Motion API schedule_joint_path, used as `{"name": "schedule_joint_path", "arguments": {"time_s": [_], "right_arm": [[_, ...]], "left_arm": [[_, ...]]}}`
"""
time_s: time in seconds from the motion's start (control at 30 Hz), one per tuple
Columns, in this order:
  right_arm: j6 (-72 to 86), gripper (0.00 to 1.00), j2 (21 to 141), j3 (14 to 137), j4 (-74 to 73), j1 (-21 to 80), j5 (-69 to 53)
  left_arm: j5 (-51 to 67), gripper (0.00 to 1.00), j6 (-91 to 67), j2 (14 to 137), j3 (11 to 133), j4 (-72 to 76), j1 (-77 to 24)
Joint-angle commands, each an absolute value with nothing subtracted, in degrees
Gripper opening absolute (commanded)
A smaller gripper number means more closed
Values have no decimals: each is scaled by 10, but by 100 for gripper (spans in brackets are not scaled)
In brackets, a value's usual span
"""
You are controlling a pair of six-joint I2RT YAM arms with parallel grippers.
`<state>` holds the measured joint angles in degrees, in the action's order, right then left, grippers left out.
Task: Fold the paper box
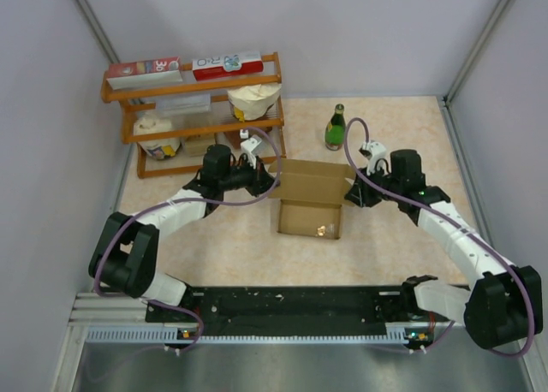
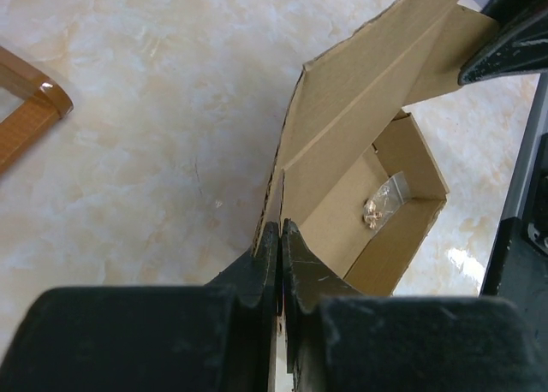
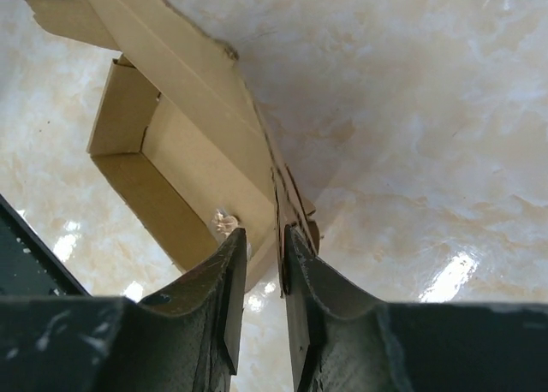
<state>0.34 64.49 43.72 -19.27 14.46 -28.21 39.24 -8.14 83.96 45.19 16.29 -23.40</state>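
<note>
Left hand (image 2: 280, 238): fingers pressed together on the thin left side flap of the paper box (image 1: 312, 182), left of centre in the top view. By my reading it was clamped there to hold that flap upright for folding.
Paper box: it sat mid-frame on the worktop (image 1: 231, 238), part-formed, with an open tray toward the bottom of the frame and a broad lid panel raised behind it toward the top.
Tray contents: one small clear packet (image 2: 383, 204) with something coppery inside lay on the tray floor. Nothing else showed in it.
Bottle (image 1: 336, 128): green and upright, above and just right of the box, apart from it and playing no part.
Right hand (image 3: 265, 238): fingers apart, straddling the right side flap, with a gap showing beside the card. It was not yet pinching, and looked placed to mirror the left so both sides could be folded evenly.
</note>
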Motion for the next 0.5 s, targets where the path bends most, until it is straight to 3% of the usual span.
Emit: {"name": "schedule_joint_path", "arguments": {"time_s": [0.0, 0.13, 0.47], "right_arm": [[32, 22, 621, 432, -147, 141, -303], [47, 15, 618, 426, -132, 142, -304], [54, 12, 606, 423, -121, 149, -254]], "left_arm": [[349, 5, -132, 821, 446, 187, -248], [305, 5, -144, 807, 440, 185, -272], [241, 8, -127, 783, 439, 171, -303]]}}
